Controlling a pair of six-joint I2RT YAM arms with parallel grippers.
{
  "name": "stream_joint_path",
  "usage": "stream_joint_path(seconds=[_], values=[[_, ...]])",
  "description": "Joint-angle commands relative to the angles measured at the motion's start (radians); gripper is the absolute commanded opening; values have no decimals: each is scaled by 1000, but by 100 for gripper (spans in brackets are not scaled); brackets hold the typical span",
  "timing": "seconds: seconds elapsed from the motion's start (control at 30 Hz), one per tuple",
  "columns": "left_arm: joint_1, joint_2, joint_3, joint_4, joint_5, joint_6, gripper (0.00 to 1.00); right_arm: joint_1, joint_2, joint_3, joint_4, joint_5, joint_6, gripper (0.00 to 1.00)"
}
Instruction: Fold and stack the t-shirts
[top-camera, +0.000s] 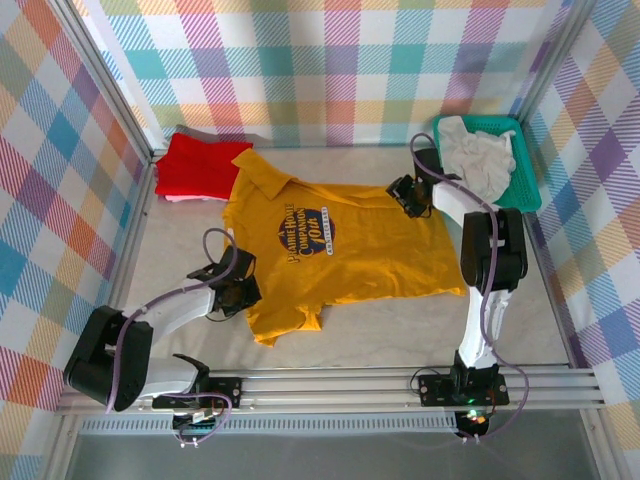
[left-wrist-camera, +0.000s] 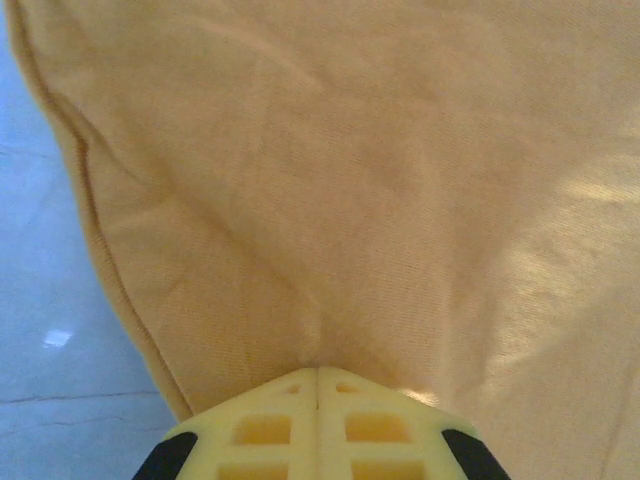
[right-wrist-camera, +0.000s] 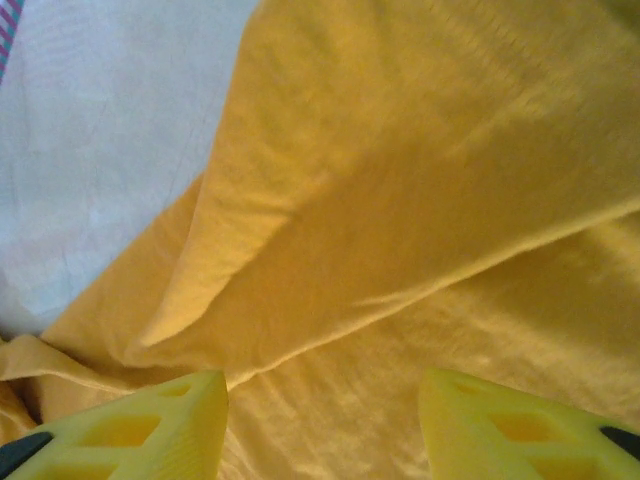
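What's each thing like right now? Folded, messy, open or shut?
Mustard-yellow cotton t-shirt with dark oval logo: spread out, unfolded, near-left edge pinched.
Plain red t-shirt: folded, at the far-left corner.
Off-white t-shirt: crumpled in the basket.
Teal plastic mesh basket: holding the off-white t-shirt.
Left gripper: jaws shut on the yellow t-shirt.
Right gripper: jaws open over the yellow t-shirt.

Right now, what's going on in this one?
The mustard-yellow t-shirt lies spread on the table. The left gripper is shut on its near-left edge, while the right gripper hangs open over its far-right part. A red t-shirt sits folded in the far-left corner, and an off-white t-shirt lies crumpled in the teal mesh basket.
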Motion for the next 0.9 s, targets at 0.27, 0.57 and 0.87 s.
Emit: stream_joint_path(seconds=[0.27, 0.57, 0.87], values=[[184, -188, 9, -210, -53, 84, 0, 89, -210, -93, -76, 62, -113, 55], [279, -107, 35, -192, 8, 121, 0, 89, -125, -68, -116, 116, -93, 54], [297, -117, -6, -149, 25, 132, 0, 90, -23, -55, -83, 76, -26, 57]])
